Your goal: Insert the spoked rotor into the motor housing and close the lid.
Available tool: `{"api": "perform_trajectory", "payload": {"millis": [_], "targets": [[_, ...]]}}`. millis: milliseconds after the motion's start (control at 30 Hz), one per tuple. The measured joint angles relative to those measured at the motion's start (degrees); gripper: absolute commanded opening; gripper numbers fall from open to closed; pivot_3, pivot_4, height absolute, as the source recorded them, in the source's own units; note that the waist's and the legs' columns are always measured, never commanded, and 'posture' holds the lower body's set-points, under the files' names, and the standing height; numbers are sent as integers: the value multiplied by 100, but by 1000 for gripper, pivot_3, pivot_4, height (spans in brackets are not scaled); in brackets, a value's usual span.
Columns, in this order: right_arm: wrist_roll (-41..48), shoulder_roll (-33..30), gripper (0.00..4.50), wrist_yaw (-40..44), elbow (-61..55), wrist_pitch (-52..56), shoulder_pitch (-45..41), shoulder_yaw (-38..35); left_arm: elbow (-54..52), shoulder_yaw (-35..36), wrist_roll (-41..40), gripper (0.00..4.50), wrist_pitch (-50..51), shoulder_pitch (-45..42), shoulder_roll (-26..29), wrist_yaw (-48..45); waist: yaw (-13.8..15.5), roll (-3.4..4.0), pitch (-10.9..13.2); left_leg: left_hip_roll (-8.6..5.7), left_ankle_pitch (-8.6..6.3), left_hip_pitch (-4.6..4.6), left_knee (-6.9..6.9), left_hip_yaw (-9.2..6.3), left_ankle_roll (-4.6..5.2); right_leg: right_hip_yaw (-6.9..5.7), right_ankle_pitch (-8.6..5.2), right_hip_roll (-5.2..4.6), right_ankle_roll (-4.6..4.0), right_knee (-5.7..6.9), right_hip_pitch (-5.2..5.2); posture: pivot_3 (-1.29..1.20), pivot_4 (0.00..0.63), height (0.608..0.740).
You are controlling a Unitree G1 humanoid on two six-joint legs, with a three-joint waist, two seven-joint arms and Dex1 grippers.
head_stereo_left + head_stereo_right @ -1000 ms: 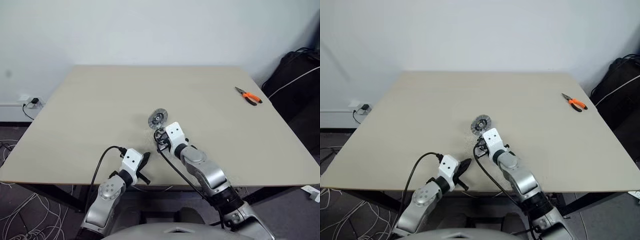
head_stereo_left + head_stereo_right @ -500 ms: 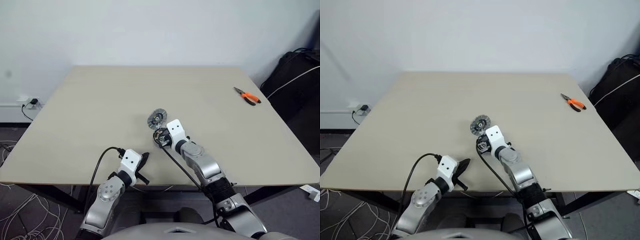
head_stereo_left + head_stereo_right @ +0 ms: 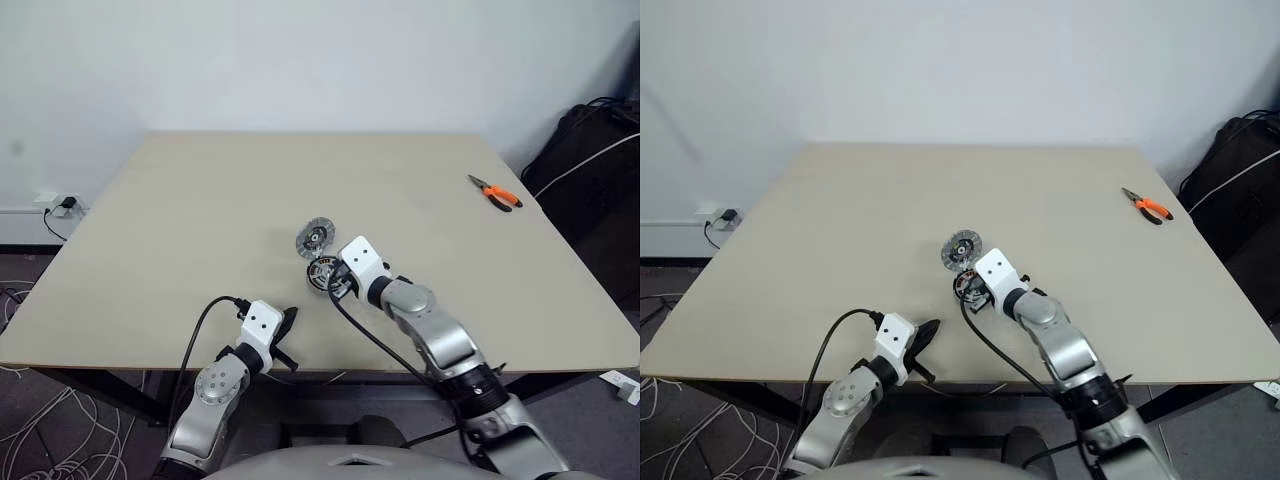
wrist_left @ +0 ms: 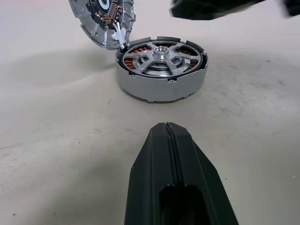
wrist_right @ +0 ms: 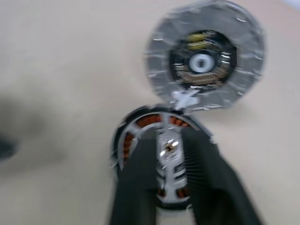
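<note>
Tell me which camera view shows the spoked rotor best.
The left wrist view: the spoked rotor sits unobstructed in the motor housing, spokes and hub sharp. In the right wrist view the right end effector straddles it, partly covering it. In the eye views it is tiny, beside that end effector.

Even, bright overhead light; soft shadows on the desk. Right wrist view is motion-blurred; left wrist view sharp.
</note>
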Motion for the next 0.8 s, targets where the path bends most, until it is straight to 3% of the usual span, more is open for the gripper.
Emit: {"api": "perform_trajectory", "payload": {"millis": [67,300,800], "targets": [[-86,-184,2209,207,-148,104,-2,182,20,-9,0,0,-5,-11,-24,-1,4,0,0,1,0,0,1,0,0,-1,0,0,0,1,0,0,0,740],[-661,-817,2209,1024,-187,211,-449,922,122,-69,1,0,-40,-62,-114,-2,35,-6,4,0,-1,-5,21,0,1,-3,2,-1,2,4,2,0,0,740],[-1159,-655,2209,1772,1293,-245,-1137,1264,132,-78,0,0,-116,4,-238,131,141,-7,4,0,-3,-10,28,-1,1,0,5,-7,1,3,1,0,0,740]]}}
